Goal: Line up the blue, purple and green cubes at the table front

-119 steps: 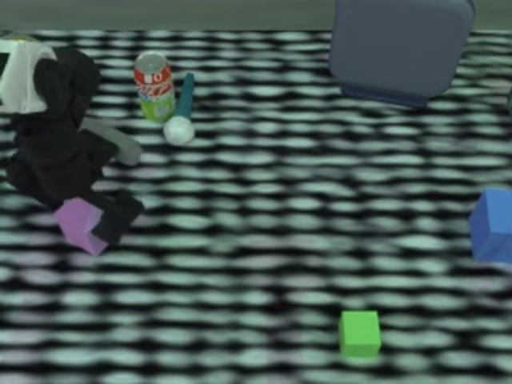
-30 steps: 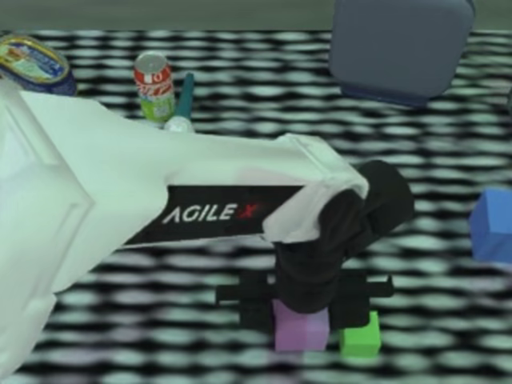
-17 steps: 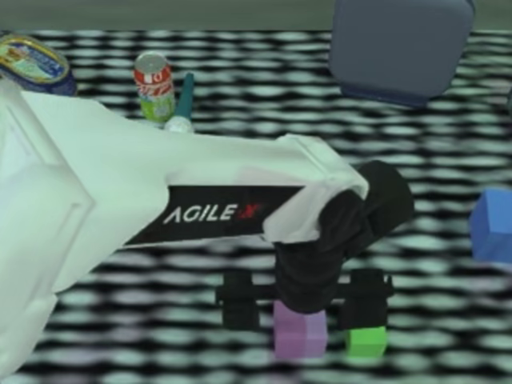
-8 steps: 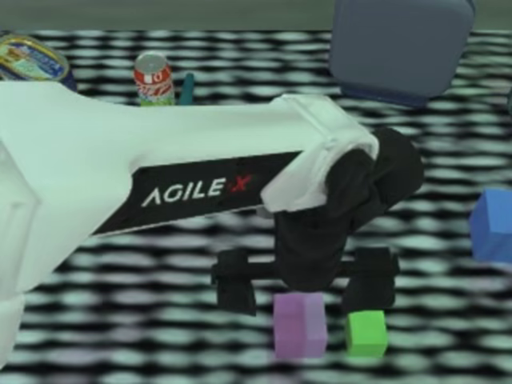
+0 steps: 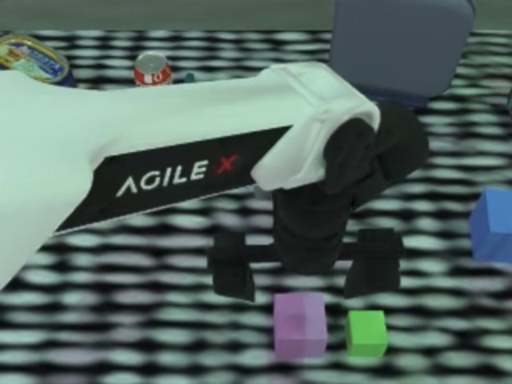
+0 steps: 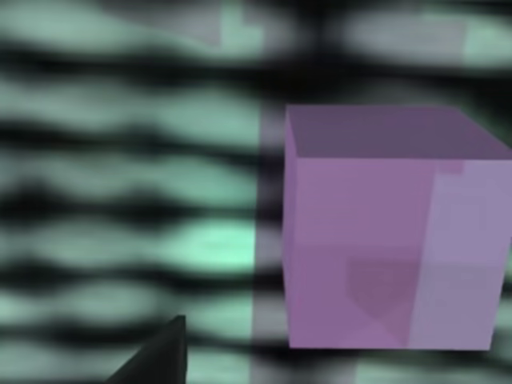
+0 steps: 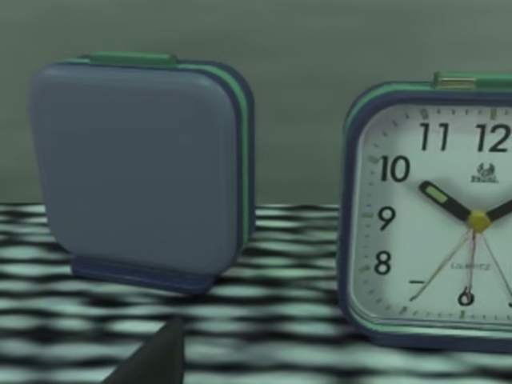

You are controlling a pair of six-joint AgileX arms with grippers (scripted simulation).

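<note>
Cubes are sitting near the table (image 5: 144, 336) front: the purple cube (image 5: 300, 326) is resting on the striped top with the smaller green cube (image 5: 366, 333) just beside it on its right, a narrow gap showing between them. The blue cube (image 5: 493, 226) is lying well apart, at the right edge and farther back. The left arm is reaching in from the left across the table, and its gripper (image 5: 304, 274) is hanging just behind the purple cube with fingers spread wide, one finger (image 5: 232, 272) on each side and neither touching a cube; it is holding nothing. In the left wrist view the purple cube (image 6: 392, 232) is filling much of the picture, standing flat on the stripes, with one dark fingertip (image 6: 156, 356) showing at the edge. Behind the arm a can (image 5: 152, 68), a tin (image 5: 32, 58) and a grey-blue box (image 5: 400, 44) are standing at the back. The right gripper is not showing in the top view; its wrist view is looking at the box's back (image 7: 140, 168) and a clock (image 7: 436, 216), and I cannot tell how its fingers are standing.
</note>
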